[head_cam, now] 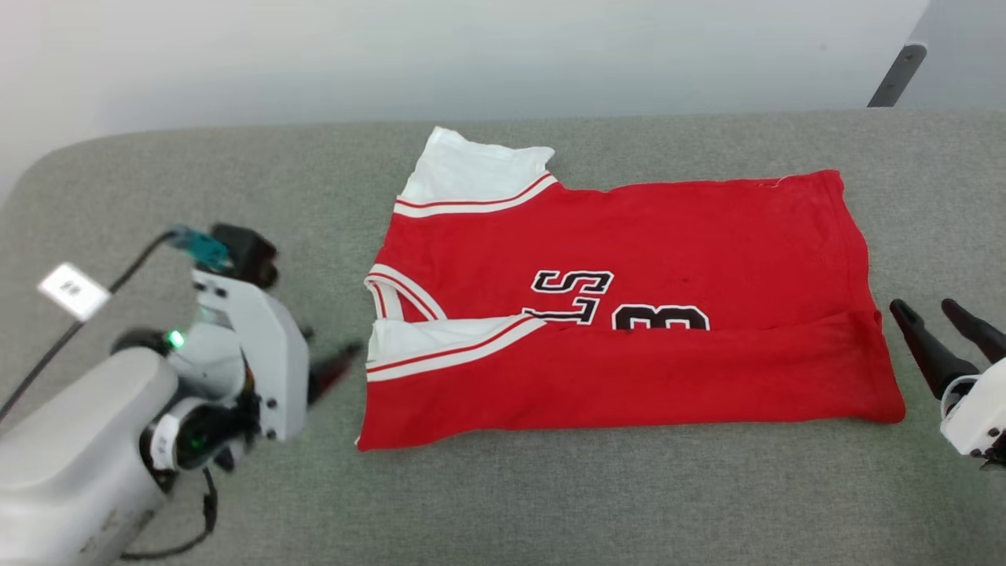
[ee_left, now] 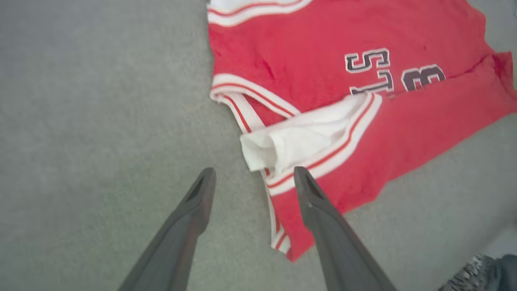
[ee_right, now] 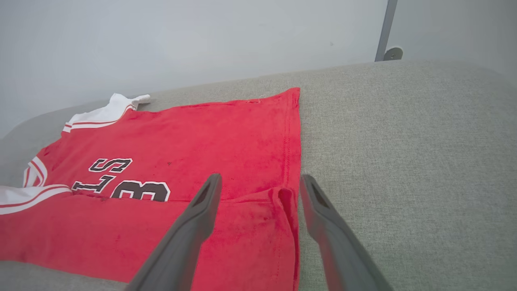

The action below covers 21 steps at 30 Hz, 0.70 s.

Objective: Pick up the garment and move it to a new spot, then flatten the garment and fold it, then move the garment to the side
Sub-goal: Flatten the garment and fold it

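1. Grey woven-fabric table (head_cam: pixel 550 503) with rounded corners, spread wide beneath the whole scene.
2. Nearest the camera at lower left, a pale forearm (head_cam: pixel 71 440) with a green light (head_cam: pixel 174 339) and a tagged black cable (head_cam: pixel 118 275), ending in the left end effector (head_cam: pixel 346 355). Dark fingers (ee_left: pixel 188 226) parted wide, nothing between them, tips just beside the armhole end of the garment (head_cam: pixel 629 236); contact with the cloth impossible to tell.
3. At lower right, the right end effector (head_cam: pixel 921 306), likewise spread wide and empty, pointing away from the robot, just beside the near corner of the hem.
4. Between the two, a red jersey laid flat in the middle of the table, neck end toward the robot's left, hem toward its right.
5. Near long edge folded up over the front in a red band, hiding the lower part of the black, white-outlined lettering (head_cam: pixel 574 291); an "S", part of an "L" and a "3" left showing.
6. White inside exposed at the folded armhole, edged with red-and-white striped trim (head_cam: pixel 448 350).
7. Farther back, a second white flap (head_cam: pixel 471 169) with the same trim, jutting from the far left corner.
8. Beyond the table, a pale wall (head_cam: pixel 471 55) and a dark metal post (head_cam: pixel 896 75) at far right.
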Tool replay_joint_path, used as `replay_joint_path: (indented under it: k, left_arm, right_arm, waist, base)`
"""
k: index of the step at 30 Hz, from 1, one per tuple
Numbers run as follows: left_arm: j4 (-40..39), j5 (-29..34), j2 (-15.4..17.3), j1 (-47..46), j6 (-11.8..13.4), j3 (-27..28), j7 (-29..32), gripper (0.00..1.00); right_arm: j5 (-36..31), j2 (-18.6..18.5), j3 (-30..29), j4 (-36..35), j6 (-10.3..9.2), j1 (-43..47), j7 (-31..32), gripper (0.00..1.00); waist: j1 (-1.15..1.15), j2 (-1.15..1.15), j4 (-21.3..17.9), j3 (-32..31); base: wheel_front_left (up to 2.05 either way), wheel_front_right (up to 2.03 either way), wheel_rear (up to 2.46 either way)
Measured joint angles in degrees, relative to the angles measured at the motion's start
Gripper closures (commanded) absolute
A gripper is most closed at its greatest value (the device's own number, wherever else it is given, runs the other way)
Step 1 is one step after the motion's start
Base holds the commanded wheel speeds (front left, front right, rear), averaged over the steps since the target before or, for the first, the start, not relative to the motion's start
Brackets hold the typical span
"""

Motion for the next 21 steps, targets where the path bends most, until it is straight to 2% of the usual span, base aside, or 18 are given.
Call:
replay_joint_path:
  k: [4, 8, 12, 17, 18, 19, 20, 21]
  left_arm:
    - [-6.67, -4.99, 2.21, 1.22, 3.71, -1.59, 10.11, 0.0]
    - [-8.64, -6.12, 3.12, 2.83, 5.48, -2.67, 12.58, 0.0]
    - [-5.72, -8.94, 1.41, 4.46, 5.28, -1.48, 11.38, 0.0]
    - [-0.38, -10.49, -0.64, 4.65, 3.0, -0.37, 10.21, 0.0]
    - [0.42, -11.32, -1.04, 4.66, 2.33, -0.04, 10.03, 0.17]
    - [1.16, -11.83, -1.27, 4.66, 1.67, 0.27, 9.73, 0.56]
    - [1.8, -12.13, -1.51, 4.67, 1.13, 0.54, 9.59, 0.84]
    - [2.46, -12.55, -1.68, 4.67, 0.66, 0.78, 9.48, 1.0]
  right_arm:
    - [-0.08, 0.89, -0.43, -1.13, 0.0, 0.97, 0.2, 0.0]
    - [-0.87, 1.66, -0.98, -2.02, 0.0, 0.98, 0.66, 0.0]
    - [-1.36, 1.86, -1.76, -2.88, 0.0, 0.98, 1.18, 0.0]
    - [-2.08, 1.82, -2.45, -3.94, 0.0, 0.85, 2.02, 0.0]
    - [-2.13, 1.82, -2.46, -4.16, 0.0, 0.79, 2.34, 0.0]
    - [-2.2, 1.78, -2.49, -4.44, 0.0, 0.71, 2.64, 0.0]
    - [-2.29, 1.66, -2.48, -4.75, 0.0, 0.55, 3.23, 0.0]
    - [-2.3, 1.42, -2.35, -5.14, 0.0, 0.46, 4.01, 0.0]
  waist:
    - [0.0, 0.0, -0.54, 0.64]
    - [0.0, 0.0, -1.31, 2.08]
    - [0.0, 0.0, -2.29, 3.8]
    - [0.0, 0.0, -3.68, 5.9]
    - [0.0, 0.0, -4.0, 6.22]
    - [0.0, 0.0, -4.31, 6.5]
    - [0.0, 0.0, -4.59, 6.78]
    - [0.0, 0.0, -4.82, 7.03]
  base:
    - [0.0, 0.0, 0.0]
    - [0.0, 0.0, 0.0]
    - [0.0, 0.0, 0.0]
    - [0.0, 0.0, 0.0]
    - [0.0, 0.0, 0.0]
    - [0.0, 0.0, 0.0]
    - [0.0, 0.0, 0.0]
    - [0.0, 0.0, 0.0]
